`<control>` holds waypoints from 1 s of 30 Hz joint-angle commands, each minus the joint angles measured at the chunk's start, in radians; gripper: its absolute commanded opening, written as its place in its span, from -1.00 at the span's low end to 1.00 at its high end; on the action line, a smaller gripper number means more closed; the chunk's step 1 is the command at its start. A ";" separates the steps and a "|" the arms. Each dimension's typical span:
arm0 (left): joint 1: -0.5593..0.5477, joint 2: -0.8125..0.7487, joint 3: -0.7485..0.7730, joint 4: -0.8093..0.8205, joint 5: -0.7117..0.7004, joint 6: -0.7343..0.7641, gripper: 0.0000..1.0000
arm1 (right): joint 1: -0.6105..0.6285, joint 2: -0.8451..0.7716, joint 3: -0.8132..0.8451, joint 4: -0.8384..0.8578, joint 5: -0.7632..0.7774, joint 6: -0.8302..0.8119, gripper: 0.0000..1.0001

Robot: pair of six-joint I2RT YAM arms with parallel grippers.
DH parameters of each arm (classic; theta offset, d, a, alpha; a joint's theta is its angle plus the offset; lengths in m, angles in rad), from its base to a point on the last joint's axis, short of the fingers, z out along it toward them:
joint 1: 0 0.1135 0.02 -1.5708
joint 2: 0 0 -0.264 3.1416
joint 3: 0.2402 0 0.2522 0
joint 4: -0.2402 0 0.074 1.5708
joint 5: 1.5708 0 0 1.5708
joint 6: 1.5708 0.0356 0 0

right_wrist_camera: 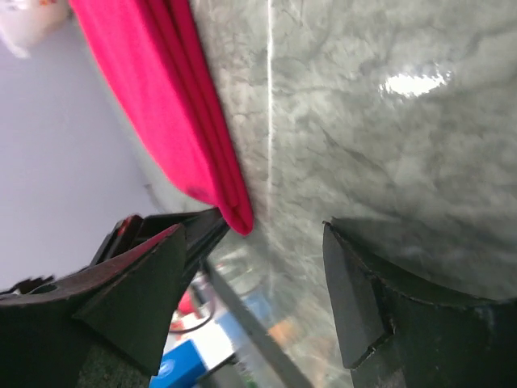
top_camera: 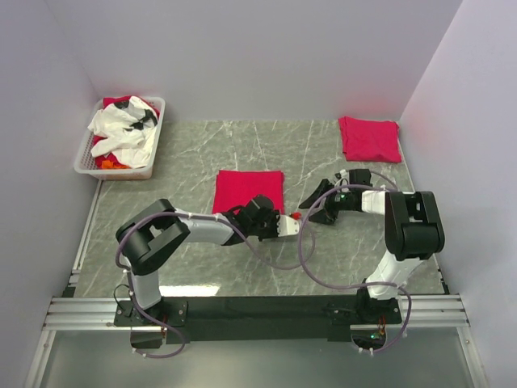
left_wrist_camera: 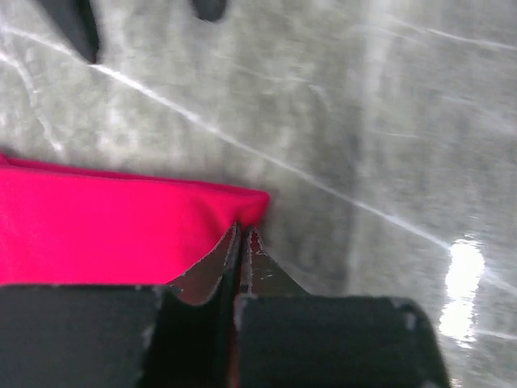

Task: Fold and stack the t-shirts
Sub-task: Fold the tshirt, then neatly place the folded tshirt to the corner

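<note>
Trouble would most likely come from the hold itself. The left gripper (top_camera: 284, 226) is clenched on the near right corner of the centre shirt (top_camera: 249, 191), which lies folded flat on the table (top_camera: 242, 267). In the left wrist view its jaws are pressed together with a sliver of red between them, so the bite looks thin and right at the corner.

The right gripper (top_camera: 317, 204) hangs released, jaws wide with nothing between them, over bare table just beside that same corner.

The far shirt (top_camera: 370, 139) lies folded at the far right and, as I judge it, is the pile the centre one should go onto. A basket (top_camera: 85, 158) at the far left holds more cloth, white and red.

Likely failures:
- The left jaws may hold only the top layers. A lift would then peel the fold open.
- One pinched corner carries the whole shirt, so a drag or lift could swing it askew or let it sag out of shape.
- So shallow a bite could slip free midway.
- The two grippers are close together, so a careless move by either could knock them into each other or snag the cloth.
</note>
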 commanded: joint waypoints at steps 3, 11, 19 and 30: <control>0.081 -0.009 0.082 0.004 0.119 -0.079 -0.99 | 0.005 0.080 0.036 0.148 -0.029 0.125 0.51; 0.147 -0.051 0.146 -0.004 0.291 -0.177 -0.99 | 0.056 0.103 0.021 0.395 -0.003 0.363 0.58; 0.149 -0.029 0.191 -0.021 0.313 -0.215 -0.99 | 0.136 0.091 -0.045 0.582 0.098 0.547 0.64; 0.149 -0.032 0.180 0.016 0.322 -0.243 -0.99 | 0.231 0.186 -0.005 0.644 0.187 0.652 0.66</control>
